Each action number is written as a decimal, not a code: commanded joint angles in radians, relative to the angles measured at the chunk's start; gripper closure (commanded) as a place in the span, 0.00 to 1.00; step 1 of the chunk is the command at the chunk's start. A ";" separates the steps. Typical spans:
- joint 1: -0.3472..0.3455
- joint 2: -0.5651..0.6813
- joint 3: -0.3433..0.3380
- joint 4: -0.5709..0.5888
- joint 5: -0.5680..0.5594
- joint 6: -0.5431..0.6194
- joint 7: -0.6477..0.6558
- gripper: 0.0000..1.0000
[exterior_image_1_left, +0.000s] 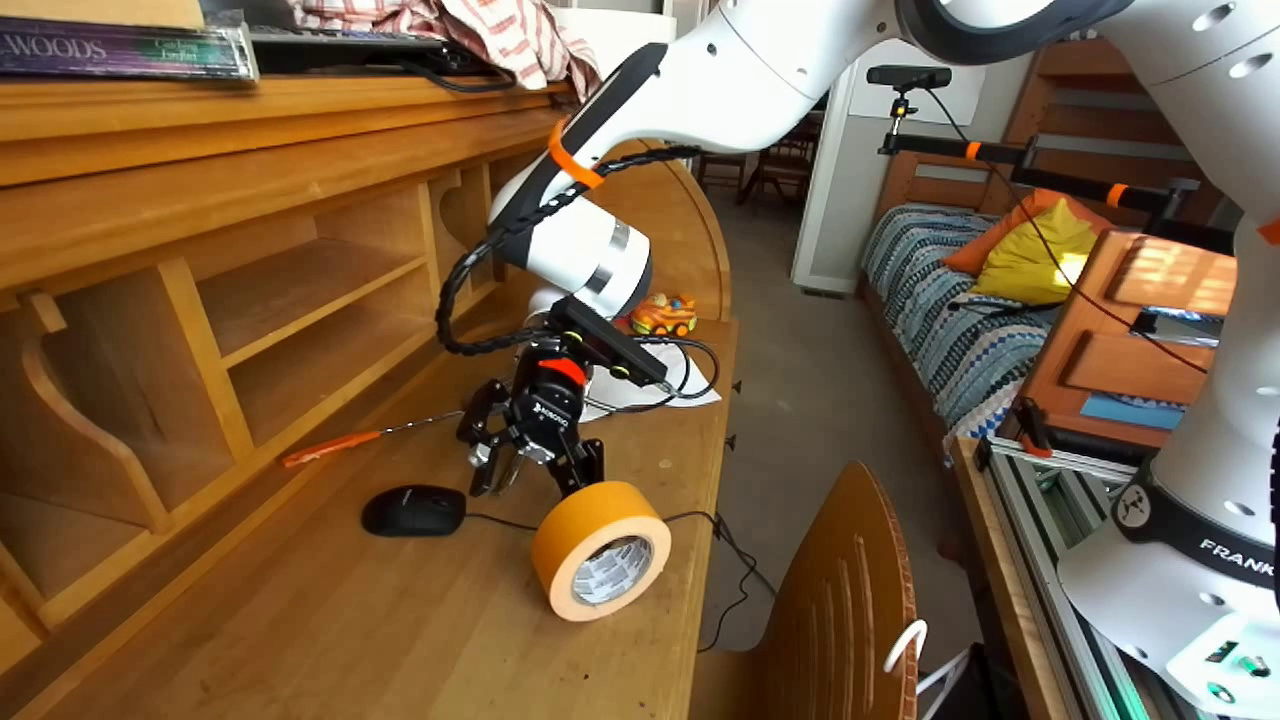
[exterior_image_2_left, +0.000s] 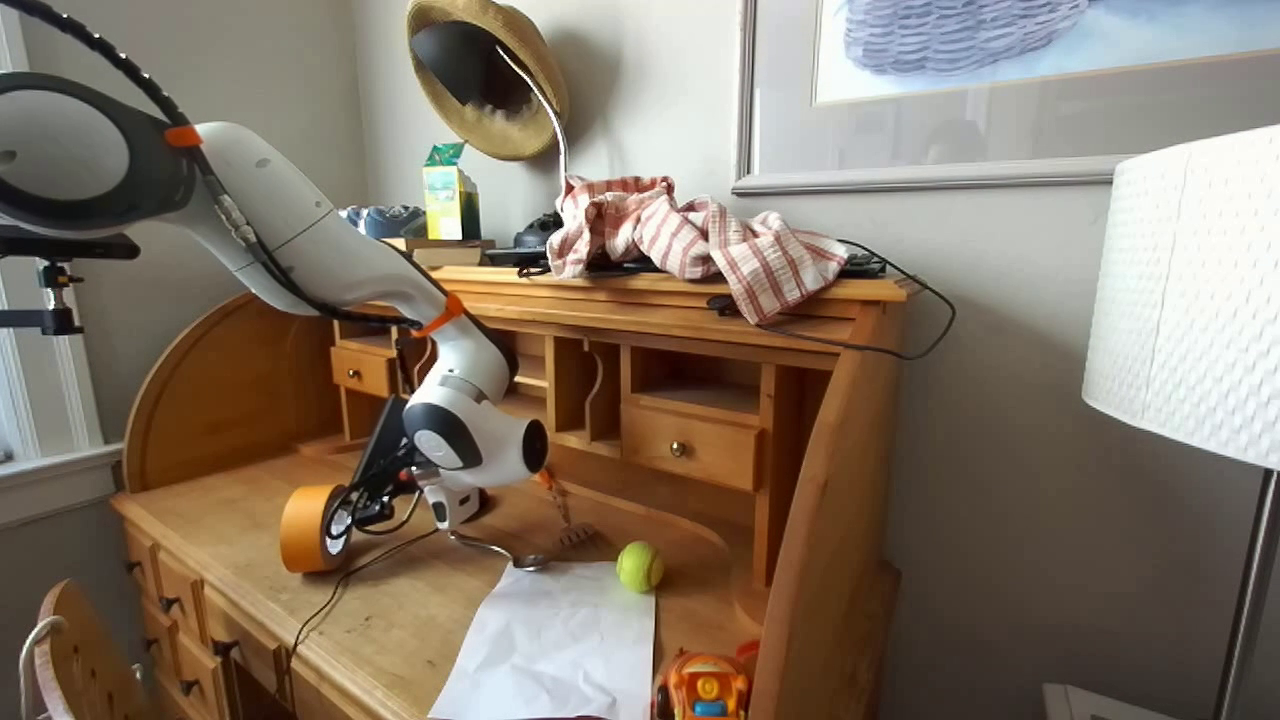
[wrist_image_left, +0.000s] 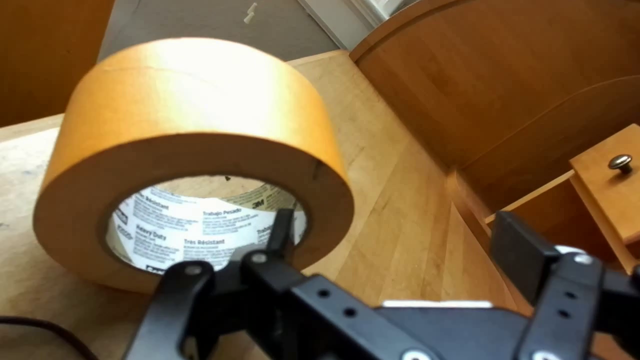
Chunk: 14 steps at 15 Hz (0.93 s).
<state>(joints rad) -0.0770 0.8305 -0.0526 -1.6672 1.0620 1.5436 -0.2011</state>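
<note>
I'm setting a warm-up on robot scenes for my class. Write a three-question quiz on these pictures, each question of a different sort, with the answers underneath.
1. Multiple choice: Which of these is nearest the claw?
a) the orange toy vehicle
b) the roll of tape
c) the checked cloth
2. True or false: The claw is shut.
3. Short answer: In an exterior view, what round thing lies by a corner of the white sheet?

Key
1. b
2. False; its fingers stand well apart in the wrist view.
3. The tennis ball.
</note>
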 joint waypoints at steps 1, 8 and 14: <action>0.022 -0.032 -0.021 -0.014 -0.055 0.079 0.047 0.00; 0.072 -0.238 -0.043 -0.208 -0.159 0.394 0.041 0.00; 0.111 -0.579 -0.028 -0.513 -0.389 0.625 0.054 0.00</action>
<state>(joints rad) 0.0114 0.4482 -0.0825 -1.9840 0.7793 2.0494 -0.1667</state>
